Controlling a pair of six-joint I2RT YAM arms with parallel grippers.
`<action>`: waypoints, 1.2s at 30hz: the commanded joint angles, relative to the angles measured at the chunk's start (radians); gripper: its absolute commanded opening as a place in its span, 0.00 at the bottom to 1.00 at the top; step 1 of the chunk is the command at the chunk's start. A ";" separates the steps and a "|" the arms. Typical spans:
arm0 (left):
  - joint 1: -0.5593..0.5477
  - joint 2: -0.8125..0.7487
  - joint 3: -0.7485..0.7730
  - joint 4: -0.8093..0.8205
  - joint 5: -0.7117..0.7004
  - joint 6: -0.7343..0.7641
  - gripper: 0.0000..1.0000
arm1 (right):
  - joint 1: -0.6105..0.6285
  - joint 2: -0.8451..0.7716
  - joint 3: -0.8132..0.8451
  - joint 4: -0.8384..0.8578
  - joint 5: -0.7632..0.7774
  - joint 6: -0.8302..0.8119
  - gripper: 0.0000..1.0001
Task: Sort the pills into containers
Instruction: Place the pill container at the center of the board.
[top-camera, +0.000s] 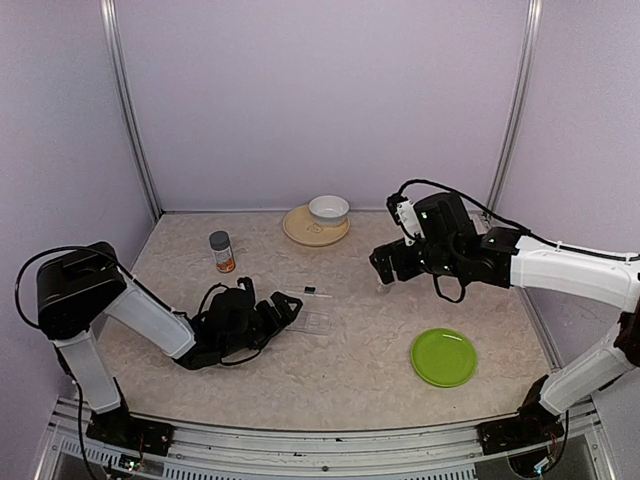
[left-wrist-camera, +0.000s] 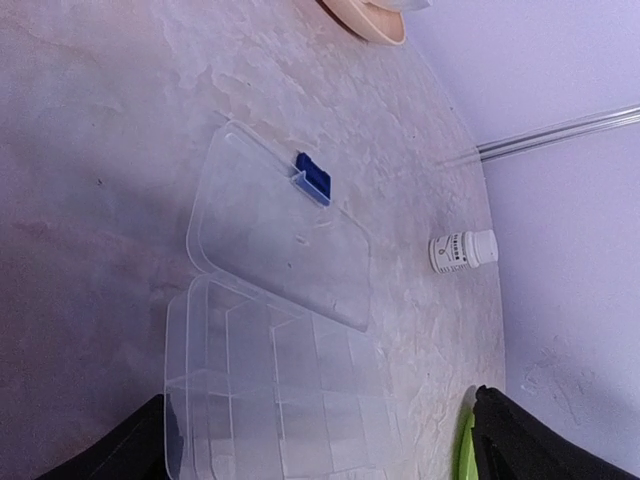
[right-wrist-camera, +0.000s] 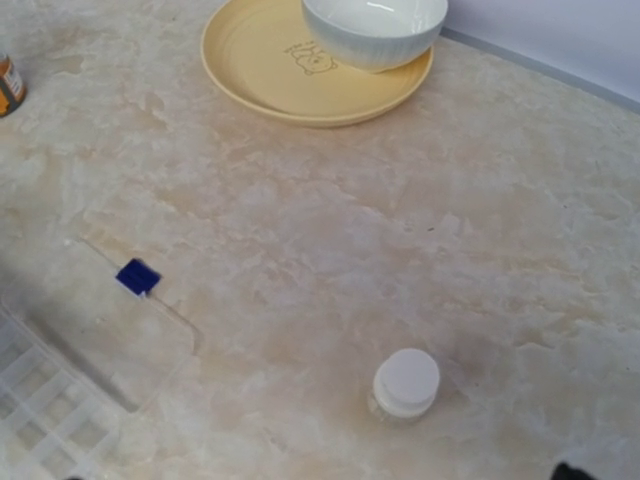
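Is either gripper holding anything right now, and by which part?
Nothing. Left gripper open over the pill box; right gripper open above the small bottle.

Pill box (left-wrist-camera: 270, 400) mid-table, its lid (left-wrist-camera: 280, 240) laid open behind it, bottle (top-camera: 221, 251) behind to the left, bowl (top-camera: 328, 209) on a plate (top-camera: 300, 230) at the back, small jar (right-wrist-camera: 405, 383) right of the lid, second plate (top-camera: 443, 357) at front right

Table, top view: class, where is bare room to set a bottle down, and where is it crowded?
Bare table lies between the pill box and the green plate, and along the near edge. Crowded: the left gripper at the box, and the white-capped bottle by the right gripper.
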 joint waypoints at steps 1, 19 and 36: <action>-0.015 -0.058 -0.017 -0.075 -0.030 0.018 0.99 | -0.009 0.018 -0.008 0.027 -0.028 -0.005 1.00; -0.024 -0.201 -0.069 -0.238 -0.077 0.049 0.99 | 0.134 0.230 0.018 0.081 -0.173 -0.219 1.00; -0.032 -0.128 -0.070 -0.141 -0.026 0.039 0.89 | 0.261 0.523 0.181 0.057 -0.094 -0.226 1.00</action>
